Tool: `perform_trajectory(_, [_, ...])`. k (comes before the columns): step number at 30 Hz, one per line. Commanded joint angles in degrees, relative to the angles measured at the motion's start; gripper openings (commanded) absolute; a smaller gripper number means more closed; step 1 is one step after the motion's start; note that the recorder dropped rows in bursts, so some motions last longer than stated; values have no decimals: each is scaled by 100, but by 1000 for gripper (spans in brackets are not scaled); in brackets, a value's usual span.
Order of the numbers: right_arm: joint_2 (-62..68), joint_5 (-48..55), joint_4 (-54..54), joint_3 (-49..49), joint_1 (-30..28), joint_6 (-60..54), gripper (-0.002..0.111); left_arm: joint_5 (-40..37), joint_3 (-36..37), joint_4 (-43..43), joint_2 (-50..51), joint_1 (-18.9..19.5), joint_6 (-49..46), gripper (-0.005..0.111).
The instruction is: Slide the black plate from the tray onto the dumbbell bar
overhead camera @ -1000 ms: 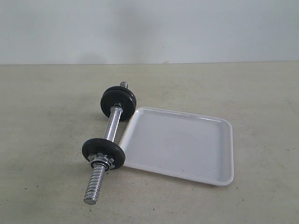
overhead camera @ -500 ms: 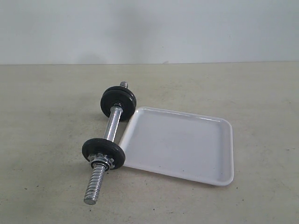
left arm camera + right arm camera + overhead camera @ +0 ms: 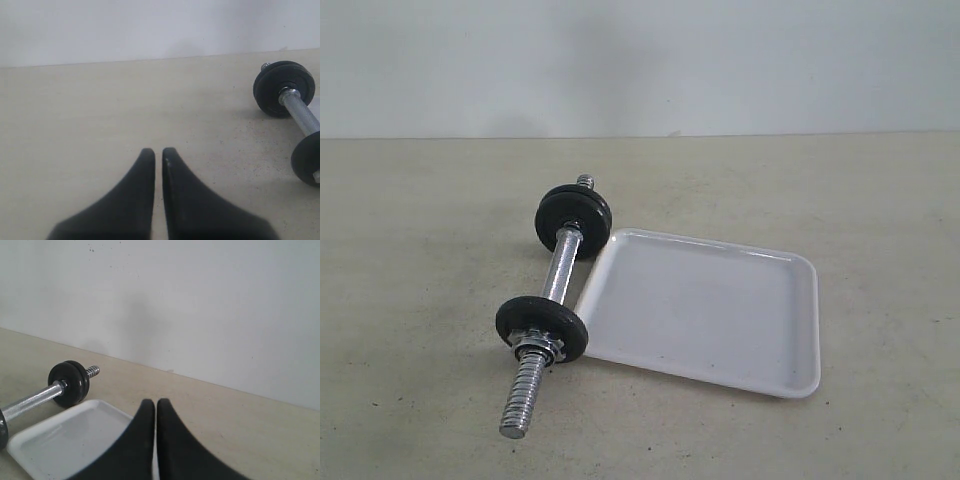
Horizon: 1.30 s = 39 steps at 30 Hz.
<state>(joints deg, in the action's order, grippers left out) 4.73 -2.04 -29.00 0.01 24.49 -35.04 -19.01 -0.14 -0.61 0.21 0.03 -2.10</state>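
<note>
Two matte black discs seem stacked at the far end of the dumbbell bar (image 3: 560, 275). I judge one is the black plate (image 3: 574, 212), because the glossy white tray (image 3: 710, 310) lies bare. Nothing moved in the last second, so the task looks finished. Bar: knurled chrome, coarse threads. Left gripper (image 3: 158, 151) and right gripper (image 3: 152, 402) are closed, holding nothing.

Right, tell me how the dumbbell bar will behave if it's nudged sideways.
Resting on two round black discs, the dumbbell bar would probably roll rather than slide. Its chrome metal looks rigid, likely heavy for its size. The white tray alongside may block it.
</note>
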Motion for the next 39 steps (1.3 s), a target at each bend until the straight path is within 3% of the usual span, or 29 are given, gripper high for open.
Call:
perform_trajectory(1, [-10, -70, -3, -1, 3, 23, 0, 81, 14, -66, -21, 21, 51, 4])
perform_trajectory(31, [-10, -70, -3, -1, -10, 23, 0, 80, 14, -45, -21, 21, 38, 4])
perform_trajectory(39, [-10, -78, 29, -1, -1123, -449, 0, 80, 14, -45, -21, 21, 38, 4])
